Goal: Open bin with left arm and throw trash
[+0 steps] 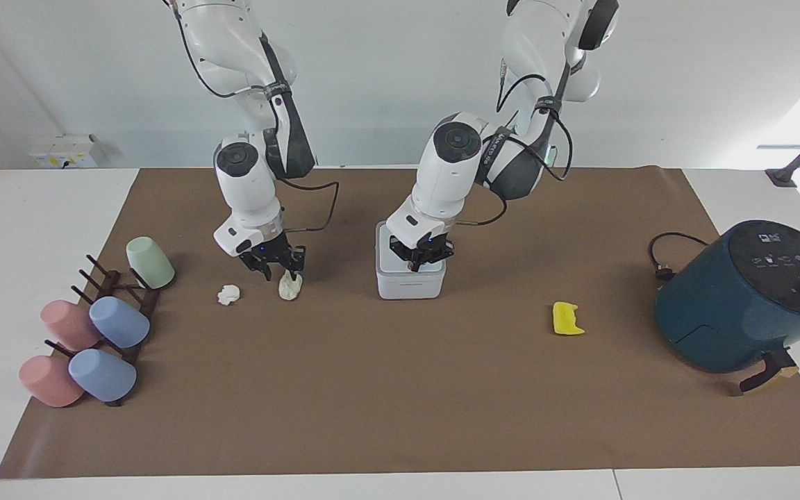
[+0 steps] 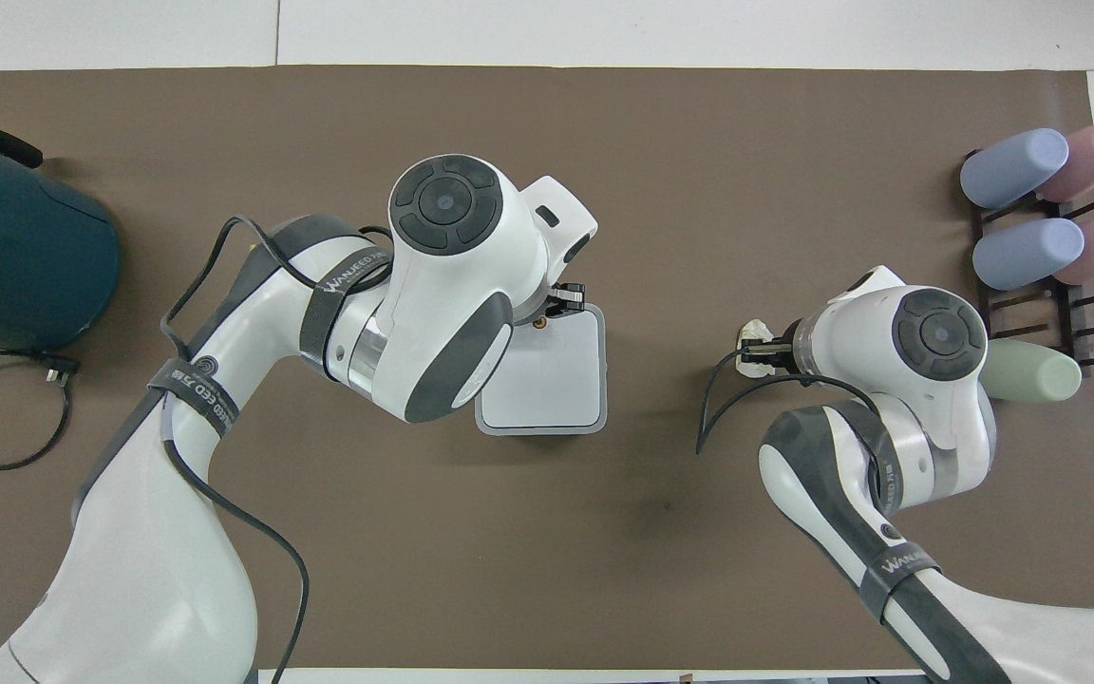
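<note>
The white bin (image 1: 410,286) stands mid-table with its grey-edged lid down; it also shows in the overhead view (image 2: 552,380). My left gripper (image 1: 419,264) is shut, its tips on the lid's edge farther from the robots, by the orange dot (image 2: 538,322). My right gripper (image 1: 280,272) is open, low over a crumpled white paper wad (image 1: 289,287), fingers straddling its top. A second white wad (image 1: 228,294) lies beside it, toward the right arm's end. A yellow scrap (image 1: 568,319) lies toward the left arm's end. Both are hidden under the arms in the overhead view.
A dark-teal air fryer (image 1: 740,298) with its cord (image 1: 664,253) stands at the left arm's end. A dark rack (image 1: 119,305) with several pastel cups stands at the right arm's end. A brown mat (image 1: 400,396) covers the table.
</note>
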`<control>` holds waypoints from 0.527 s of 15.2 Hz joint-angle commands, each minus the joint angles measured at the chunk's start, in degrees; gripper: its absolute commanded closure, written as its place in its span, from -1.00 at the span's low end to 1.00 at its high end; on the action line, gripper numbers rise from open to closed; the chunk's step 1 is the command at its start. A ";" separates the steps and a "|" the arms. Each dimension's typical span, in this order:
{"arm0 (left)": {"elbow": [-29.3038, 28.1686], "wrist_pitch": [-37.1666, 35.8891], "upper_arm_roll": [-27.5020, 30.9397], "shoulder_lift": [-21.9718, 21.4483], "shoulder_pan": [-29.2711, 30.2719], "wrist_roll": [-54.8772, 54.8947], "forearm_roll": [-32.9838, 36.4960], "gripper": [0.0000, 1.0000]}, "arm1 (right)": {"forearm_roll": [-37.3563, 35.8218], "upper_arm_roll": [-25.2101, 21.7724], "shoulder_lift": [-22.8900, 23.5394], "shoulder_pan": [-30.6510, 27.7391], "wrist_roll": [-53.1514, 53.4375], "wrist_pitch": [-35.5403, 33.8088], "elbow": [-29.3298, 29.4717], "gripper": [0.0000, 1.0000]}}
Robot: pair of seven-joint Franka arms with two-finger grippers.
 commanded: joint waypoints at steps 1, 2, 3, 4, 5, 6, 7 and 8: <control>-1.10 1.66 0.86 -0.25 -1.04 -0.22 -0.38 1.00 | 0.83 0.04 -0.68 0.21 0.73 1.43 -1.11 1.00; -1.54 1.93 0.86 -0.25 -1.04 -0.22 -0.38 1.00 | 0.75 0.04 -0.68 0.21 0.73 1.34 -0.94 1.00; -1.81 2.28 0.86 -0.25 -1.04 -0.22 -0.38 1.00 | 0.75 0.04 -0.68 0.21 0.73 1.16 -0.59 1.00; -2.07 2.46 0.86 -0.25 -1.04 -0.22 -0.38 1.00 | 0.75 0.04 -0.68 0.21 0.82 1.16 -0.24 1.00; -2.25 2.46 0.86 -0.25 -1.04 -0.22 -0.38 1.00 | 0.75 0.13 -0.77 0.21 0.99 0.73 0.64 1.00; -2.25 2.46 0.86 -0.25 -1.04 -0.22 -0.38 1.00 | 0.83 0.13 -1.11 0.21 1.52 -0.32 1.60 1.00; -2.25 2.46 0.86 -0.25 -1.04 -0.22 -0.38 1.00 | 0.83 0.48 -1.99 0.21 1.61 -1.90 2.22 1.00; -2.25 2.46 0.86 -0.25 -1.04 -0.22 -0.38 1.00 | 0.83 0.83 -2.87 0.21 1.61 -4.00 3.44 1.00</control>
